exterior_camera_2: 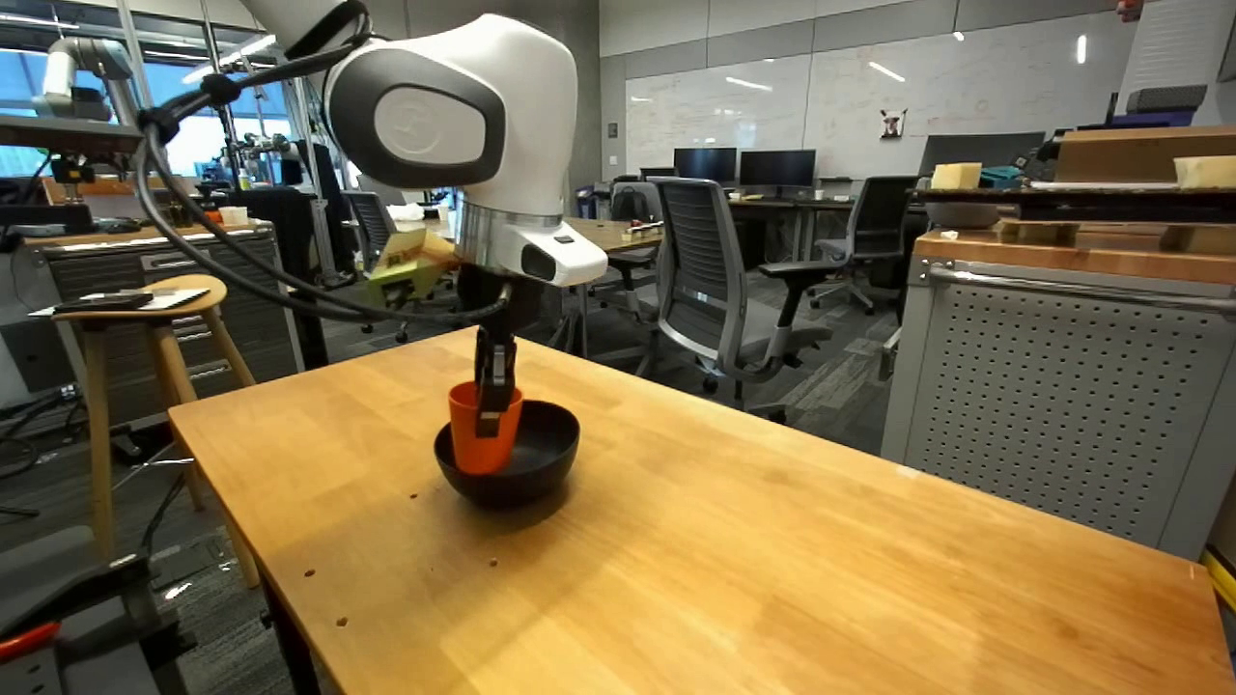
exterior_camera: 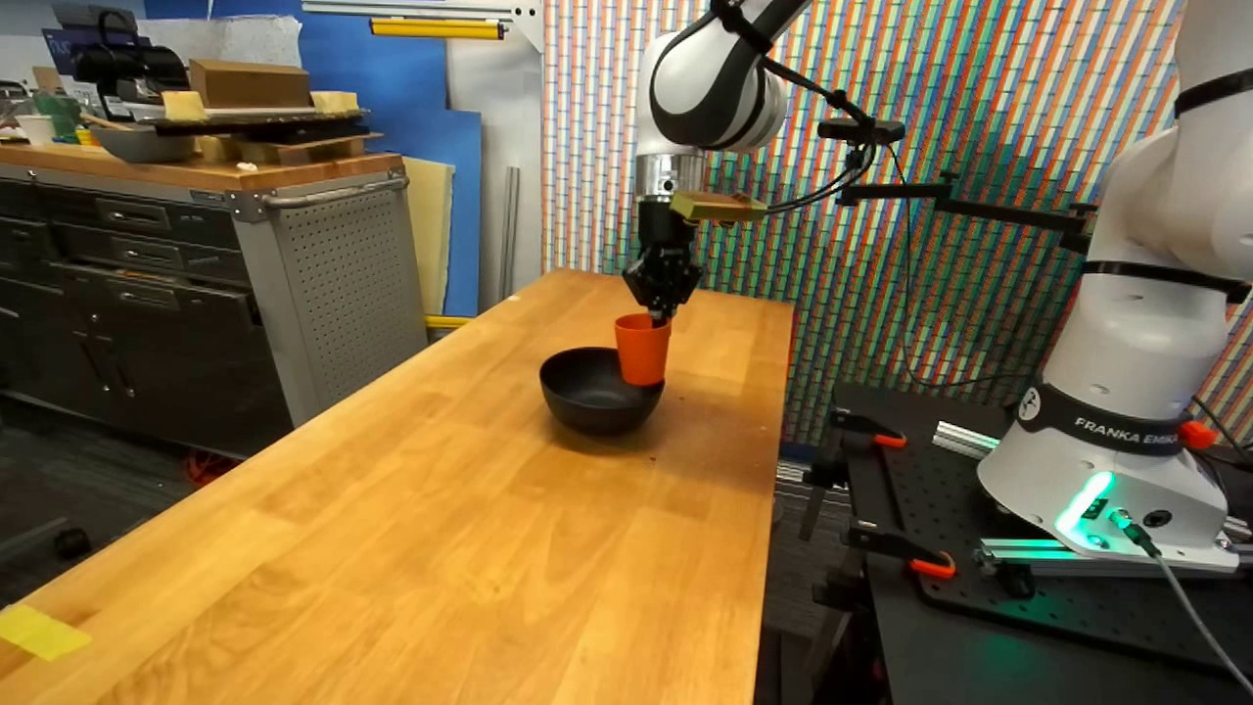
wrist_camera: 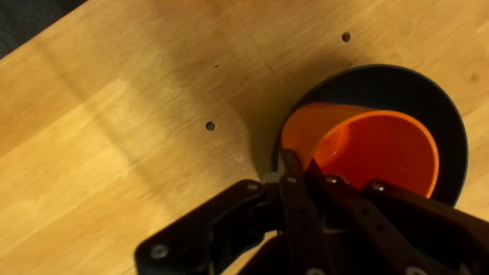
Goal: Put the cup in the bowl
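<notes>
1. Workroom as seen in an exterior view: a wooden table (exterior_camera: 470,529) supports the black, round bowl (exterior_camera: 597,415), taken as reference for all positions. A multicoloured striped backdrop (exterior_camera: 1008,117) stands beyond the bowl. A cabinet (exterior_camera: 338,294) with a perforated side panel stands well apart to the bowl's left, and the robot's white base (exterior_camera: 1040,472) well apart to its right.

2. In an exterior view, the orange-red cup (exterior_camera: 641,354) is roughly upright, overlapping the bowl's far right rim. The gripper (exterior_camera: 659,319) is above the bowl, meeting the cup's upper edge.

3. In an exterior view, an office chair (exterior_camera_2: 697,256) and two monitors (exterior_camera_2: 777,169) stand beyond the bowl, well apart from it. The cup shows at the bowl's left side; one finger (exterior_camera_2: 491,415) lies along its outer wall.

4. In the wrist view, the cup falls within the bowl's outline, its lower end near the rim, its mouth turned toward the camera. A small dark hole (wrist_camera: 210,126) in the table lies outside the bowl.

5. Jaws, per the wrist view: clamped on the cup's wall, one fingertip outside it and one within the mouth. Whether the cup's base touches the bowl cannot be determined.
</notes>
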